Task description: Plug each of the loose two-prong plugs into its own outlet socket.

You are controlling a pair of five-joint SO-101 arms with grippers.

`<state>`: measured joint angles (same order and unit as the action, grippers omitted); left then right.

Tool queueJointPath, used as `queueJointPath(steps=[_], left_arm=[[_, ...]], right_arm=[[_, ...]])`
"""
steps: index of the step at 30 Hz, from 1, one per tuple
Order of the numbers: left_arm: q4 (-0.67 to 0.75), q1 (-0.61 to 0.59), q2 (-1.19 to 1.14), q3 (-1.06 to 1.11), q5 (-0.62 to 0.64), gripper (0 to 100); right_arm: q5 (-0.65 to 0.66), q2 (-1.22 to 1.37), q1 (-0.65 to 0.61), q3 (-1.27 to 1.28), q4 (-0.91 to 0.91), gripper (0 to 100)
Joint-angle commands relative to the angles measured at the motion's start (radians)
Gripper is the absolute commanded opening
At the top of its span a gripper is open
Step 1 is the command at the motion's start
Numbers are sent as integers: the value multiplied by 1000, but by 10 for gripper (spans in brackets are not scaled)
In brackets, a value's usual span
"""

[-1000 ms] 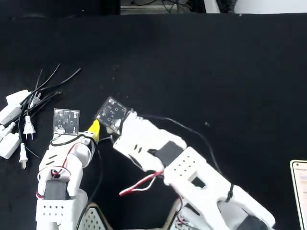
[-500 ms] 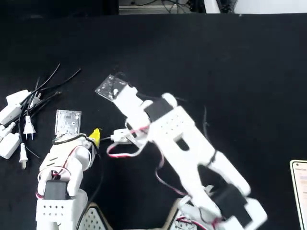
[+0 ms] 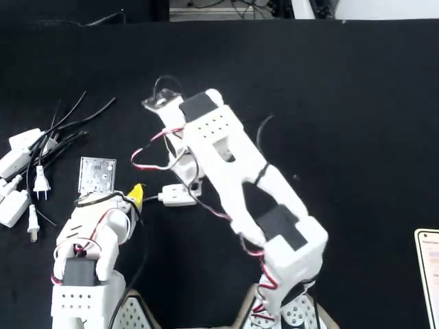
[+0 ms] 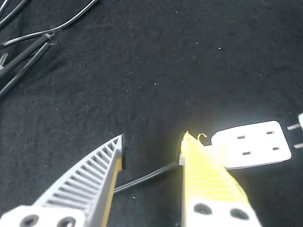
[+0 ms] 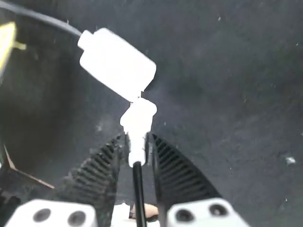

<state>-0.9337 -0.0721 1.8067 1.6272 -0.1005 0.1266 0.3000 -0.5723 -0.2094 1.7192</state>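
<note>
At the near left the left gripper (image 4: pixel 151 139) rests low over the black table (image 3: pixel 343 103), its fingers spread apart and grasping nothing, with a thin black cord (image 4: pixel 147 177) lying across the gap between them. Just right of its yellow finger lies the white socket block (image 4: pixel 251 144), flat on the cloth with its slots facing up. At the block's right end is the plug (image 5: pixel 137 120), clenched in the right gripper (image 5: pixel 136 142), with the black lead trailing back between the fingers. Its bare prongs (image 4: pixel 296 127) point at the block's end and look unseated. The step in hand seems to be mating this plug. Though the visible slots are on the top face, the plug is lined up level with the block's end, probably to be pushed sideways into an outlet there. The block looks light and likely to skid or tip under a push, so the idle left gripper would do well to pin it first, then push the plug level into the block's end without twisting. Farther to the left, well apart, more loose plugs (image 3: pixel 41 181) wait among their cords.
</note>
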Motion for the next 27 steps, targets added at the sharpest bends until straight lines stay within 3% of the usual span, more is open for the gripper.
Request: queueJointPath(steps=[1,4,12,27], left_arm=[[-6,-15,5,-59,-6,202],[-6,-21,5,-61,-6,202],[6,-202,5,-99,2,202],[6,-202,5,-102,2,202]], right_arm=[[-17,13,17,-85,26,10],[-17,33,-3,-90,26,10],[-15,77,-32,-90,26,10],[-23,165,-35,-91,2,10]])
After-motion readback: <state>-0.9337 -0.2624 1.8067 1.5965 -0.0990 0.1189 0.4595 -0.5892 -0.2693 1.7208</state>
